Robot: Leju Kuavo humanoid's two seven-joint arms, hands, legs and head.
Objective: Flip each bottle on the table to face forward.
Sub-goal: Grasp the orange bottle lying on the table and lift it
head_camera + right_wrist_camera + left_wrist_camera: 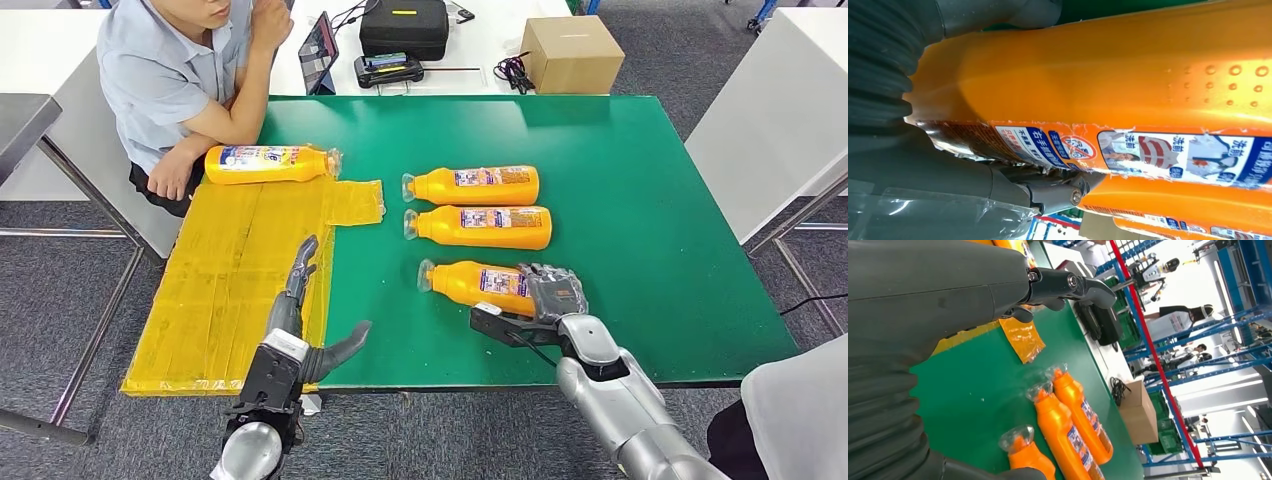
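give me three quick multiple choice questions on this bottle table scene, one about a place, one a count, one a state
1. Where does the bottle nearest the person lie?
A. on the yellow sheet's far edge
B. on the cardboard box
C. under the table

2. How many orange bottles lie on the table?
A. two
B. four
C. six

3. What is the right hand doing?
A. hanging off the table
B. gripping the nearest bottle
C. pressing the box

Answers:
1. A: the far-left bottle lies along the far edge of the yellow sheet, beside the person's hand.
2. B: that one plus three in a column, the far bottle, the middle bottle and the nearest bottle.
3. B: the right hand wraps the nearest bottle's base end; the left hand hovers with its fingers apart, holding nothing.
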